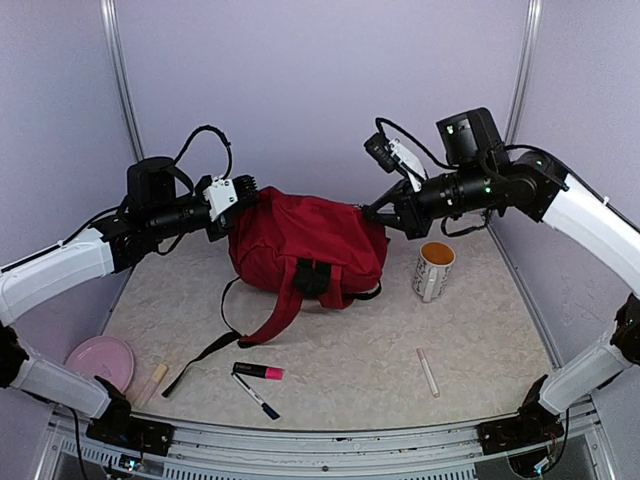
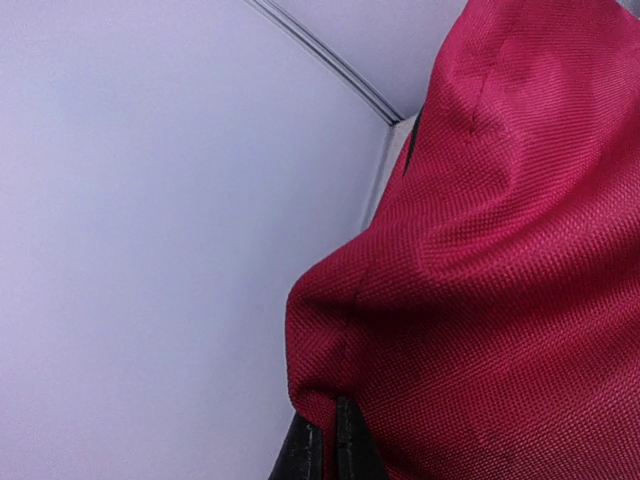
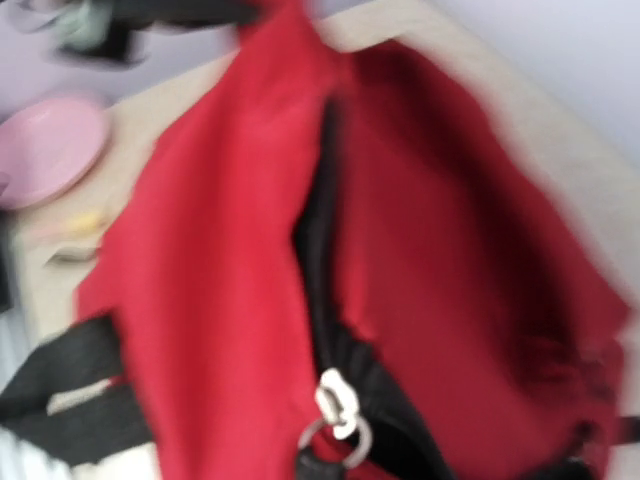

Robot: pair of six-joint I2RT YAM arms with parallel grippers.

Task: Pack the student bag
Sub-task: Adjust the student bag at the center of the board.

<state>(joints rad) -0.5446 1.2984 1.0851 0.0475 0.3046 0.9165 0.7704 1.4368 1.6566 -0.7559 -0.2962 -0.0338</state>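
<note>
The dark red student bag (image 1: 310, 245) is held up by both my grippers over the middle back of the table, with black straps trailing toward the front. My left gripper (image 1: 245, 200) is shut on a fold of fabric at the bag's upper left corner; in the left wrist view the black fingers (image 2: 333, 410) pinch the red cloth (image 2: 480, 300). My right gripper (image 1: 378, 215) is at the bag's upper right edge. The blurred right wrist view shows the bag (image 3: 220, 260), its black zipper line partly parted, and the silver zipper slider (image 3: 335, 405) with a ring; the gripper (image 3: 322, 468) seems shut on the pull.
A white mug (image 1: 433, 270) with an orange inside stands right of the bag. A pink plate (image 1: 100, 362) and a beige stick (image 1: 152, 384) lie front left. A pink marker (image 1: 258, 371) and a pen (image 1: 257, 396) lie front centre, and a pale pink pen (image 1: 428, 372) front right.
</note>
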